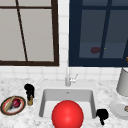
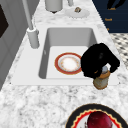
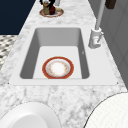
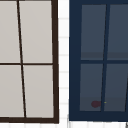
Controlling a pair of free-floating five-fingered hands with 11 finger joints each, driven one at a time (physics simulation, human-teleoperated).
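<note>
Curling my left hand (image 2: 96, 62) down over a small brown jar (image 2: 101, 81), I have my fingers wrapped round its pale cap and neck, so the grip sits high and the body of the jar hangs below my palm, lifted above the marble counter (image 2: 37, 100) just beside the sink's (image 2: 71, 33) left edge. In the front view the same hand (image 1: 29, 89) sits atop the jar (image 1: 30, 101). To do this well, I judge I should keep the hold snug and the jar upright, staying clear of the counter while going sideways, since a grip this near the top lets the base swing. Just outward from my fingers, on the side away from the basin, lies a patterned plate (image 1: 13, 105) with a dark red fruit (image 1: 16, 102) on it, near enough to clip. On the other side, down in the sink, rests a red-rimmed plate (image 2: 69, 63). Beyond it stands the faucet (image 2: 32, 35). My right hand (image 1: 102, 115) hangs idle at the sink's right front corner, fingers curled on nothing, with a white plate (image 1: 118, 108) further out.
</note>
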